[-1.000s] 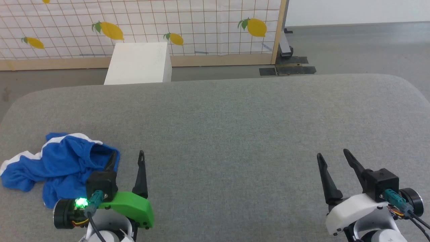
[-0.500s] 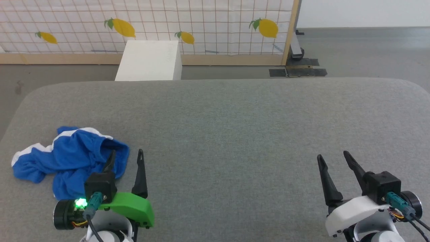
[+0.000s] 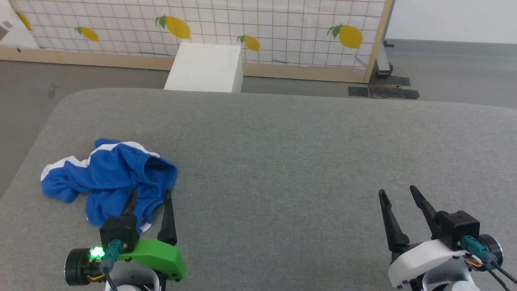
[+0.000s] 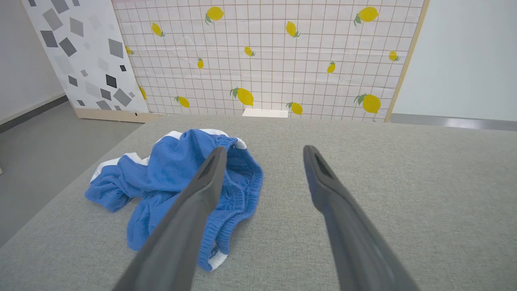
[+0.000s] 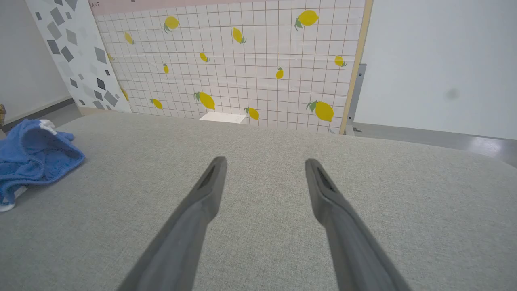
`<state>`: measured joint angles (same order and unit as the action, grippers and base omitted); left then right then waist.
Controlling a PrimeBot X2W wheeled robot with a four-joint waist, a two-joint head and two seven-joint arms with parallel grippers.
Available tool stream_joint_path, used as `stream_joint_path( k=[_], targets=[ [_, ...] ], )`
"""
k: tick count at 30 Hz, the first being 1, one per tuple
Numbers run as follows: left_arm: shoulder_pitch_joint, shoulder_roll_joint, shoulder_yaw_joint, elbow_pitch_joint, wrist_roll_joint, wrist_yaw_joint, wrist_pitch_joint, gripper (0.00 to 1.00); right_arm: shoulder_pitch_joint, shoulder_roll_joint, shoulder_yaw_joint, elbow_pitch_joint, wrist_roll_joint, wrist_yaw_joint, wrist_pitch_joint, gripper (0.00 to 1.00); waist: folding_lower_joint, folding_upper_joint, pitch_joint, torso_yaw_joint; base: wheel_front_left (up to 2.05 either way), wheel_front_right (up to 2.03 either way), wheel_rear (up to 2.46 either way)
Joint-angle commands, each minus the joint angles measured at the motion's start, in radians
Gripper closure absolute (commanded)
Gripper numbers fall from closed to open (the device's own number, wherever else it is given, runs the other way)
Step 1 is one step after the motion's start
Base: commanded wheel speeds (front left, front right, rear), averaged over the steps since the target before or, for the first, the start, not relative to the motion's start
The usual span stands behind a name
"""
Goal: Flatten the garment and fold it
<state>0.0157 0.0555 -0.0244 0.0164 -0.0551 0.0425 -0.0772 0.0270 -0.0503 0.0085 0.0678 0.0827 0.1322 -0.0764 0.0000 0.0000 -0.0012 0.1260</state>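
on the grey padded surface (image 3: 282, 153), toward its left side, one crumpled blue garment (image 3: 109, 178) lies in a heap, white trim showing. two grippers: left gripper (image 3: 151, 190), jaws apart and empty, at the garment's near edge; right gripper (image 3: 397, 190), jaws apart and empty, well apart from it. one white box (image 3: 206, 66) stands beyond

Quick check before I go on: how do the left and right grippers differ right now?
The left gripper has a green housing; the right gripper has a white one. The left gripper overlaps the near edge of the garment in the head view; the right gripper is over the bare grey surface, well away from the garment. Both are open and hold nothing.
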Motion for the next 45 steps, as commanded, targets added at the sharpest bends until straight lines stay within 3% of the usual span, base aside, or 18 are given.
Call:
stream_joint_path(
  k=[1, 45],
  targets=[
    [0.017, -0.002, -0.002, -0.001, -0.019, 0.007, -0.012, 0.0, 0.013, 0.0, 0.006, 0.009, 0.015, -0.001, -0.012, 0.0, 0.0, 0.0, -0.001, 0.016, 0.0, 0.0, 0.0],
    [0.077, -0.004, 0.001, -0.004, -0.078, 0.064, -0.102, 0.0, 0.015, 0.0, 0.068, 0.099, 0.087, -0.001, -0.102, 0.0, 0.0, 0.0, -0.008, 0.183, 0.0, 0.0, 0.0]
  ],
)
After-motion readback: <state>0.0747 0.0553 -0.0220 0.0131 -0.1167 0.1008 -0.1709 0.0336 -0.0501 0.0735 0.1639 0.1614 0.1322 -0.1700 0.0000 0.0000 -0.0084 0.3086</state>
